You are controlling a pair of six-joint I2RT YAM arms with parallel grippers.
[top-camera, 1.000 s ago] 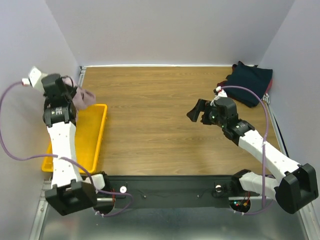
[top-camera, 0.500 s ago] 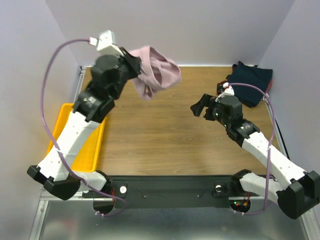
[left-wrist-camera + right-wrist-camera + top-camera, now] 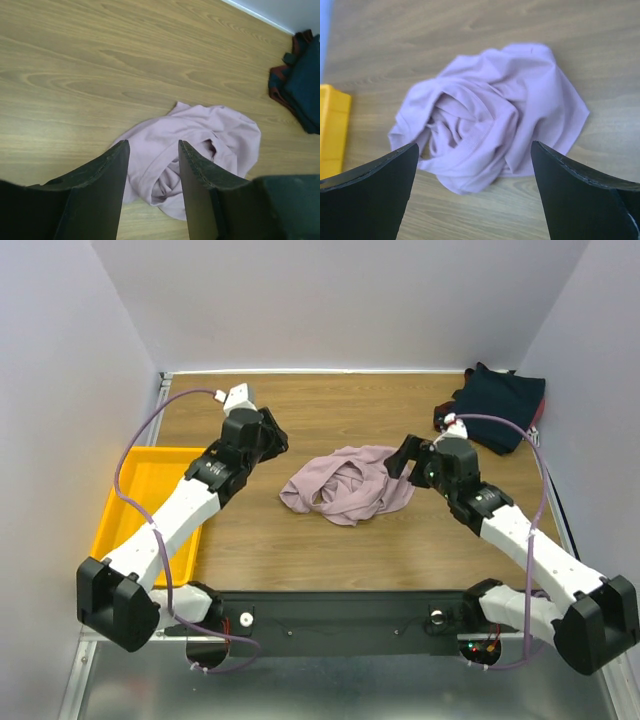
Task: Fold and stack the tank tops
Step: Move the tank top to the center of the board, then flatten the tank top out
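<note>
A dusty pink tank top [image 3: 345, 483] lies crumpled in a heap in the middle of the wooden table; it also shows in the left wrist view [image 3: 200, 145] and the right wrist view [image 3: 490, 115]. Dark navy tank tops with a maroon edge [image 3: 500, 405] sit piled at the far right corner [image 3: 300, 80]. My left gripper [image 3: 272, 435] hovers to the left of the pink heap, open and holding nothing [image 3: 152, 150]. My right gripper [image 3: 400, 455] stands wide open just right of the heap, above it, with nothing between its fingers [image 3: 475, 150].
A yellow plastic tray [image 3: 130, 500] lies at the left edge of the table, its corner showing in the right wrist view [image 3: 332, 130]. Grey walls close in the table on three sides.
My left arm swung from over the tray to the table's middle carrying the pink tank top, then opened and let it drop onto the wood. The right gripper shifted slightly to the right.
</note>
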